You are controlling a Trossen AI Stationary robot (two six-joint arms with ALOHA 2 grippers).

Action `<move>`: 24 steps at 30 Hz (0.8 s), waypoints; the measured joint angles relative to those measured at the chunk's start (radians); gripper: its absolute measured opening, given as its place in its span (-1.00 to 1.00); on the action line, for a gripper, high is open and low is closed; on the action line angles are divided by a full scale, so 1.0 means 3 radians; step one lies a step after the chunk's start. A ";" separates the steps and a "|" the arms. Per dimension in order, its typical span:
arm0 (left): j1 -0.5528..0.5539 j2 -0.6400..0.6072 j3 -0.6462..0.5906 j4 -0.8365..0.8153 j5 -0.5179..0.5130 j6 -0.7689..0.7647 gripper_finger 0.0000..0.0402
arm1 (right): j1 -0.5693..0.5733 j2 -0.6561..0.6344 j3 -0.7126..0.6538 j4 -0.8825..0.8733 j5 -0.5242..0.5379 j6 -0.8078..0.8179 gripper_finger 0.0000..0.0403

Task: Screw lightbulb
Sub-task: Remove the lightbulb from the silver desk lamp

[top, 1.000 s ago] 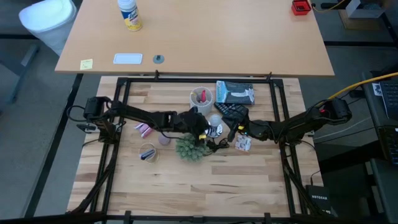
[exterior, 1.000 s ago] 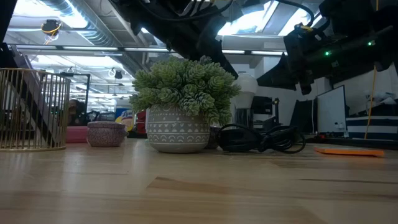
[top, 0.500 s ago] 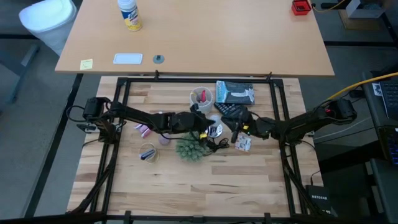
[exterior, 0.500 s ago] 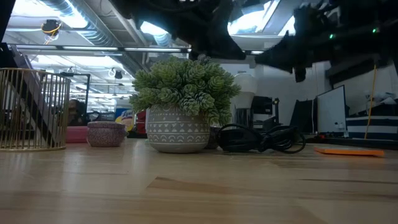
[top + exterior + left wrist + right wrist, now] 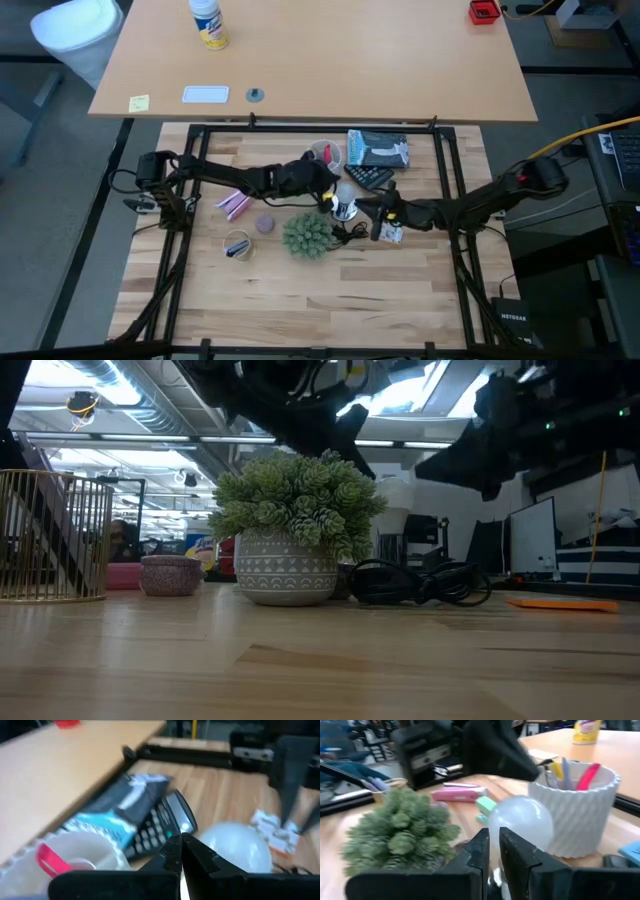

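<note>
The white lightbulb (image 5: 345,192) stands upright near the table's middle, on the shiny silver socket dish (image 5: 347,210). In the low view the lightbulb (image 5: 395,495) rises behind the black cord (image 5: 420,582), which hides its base. My left gripper (image 5: 330,192) is shut just left of the bulb and level with it; in its wrist view the left gripper (image 5: 182,845) points past the lightbulb (image 5: 235,845). My right gripper (image 5: 370,215) is slightly open, a little to the bulb's right. In its wrist view the right gripper (image 5: 494,845) faces the lightbulb (image 5: 520,822) with air between.
A potted green plant (image 5: 305,235) stands just near of the bulb. A white pen cup (image 5: 323,155), a calculator (image 5: 370,178) and a blue packet (image 5: 378,148) lie beyond it. A pink stapler (image 5: 233,205), a purple jar (image 5: 264,223) and a wire cup (image 5: 237,245) sit left.
My left gripper, still shut, has swung from above the plant toward the table's far edge and now sits beside the bulb. My right gripper has turned slightly toward the near edge, still slightly open. The bulb and the other things have stayed put.
</note>
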 joint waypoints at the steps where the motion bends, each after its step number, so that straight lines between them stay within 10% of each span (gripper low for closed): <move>1: 0.0006 0.0000 0.0000 -0.0065 0.0051 -0.0026 -0.99 | -0.0001 0.0034 0.0000 0.0002 0.0040 0.0010 -0.75; 24: -0.0383 -0.0008 0.0000 -0.0274 0.0301 -0.0238 -0.99 | -0.0400 0.0324 0.0000 0.0026 0.0285 0.0169 -0.75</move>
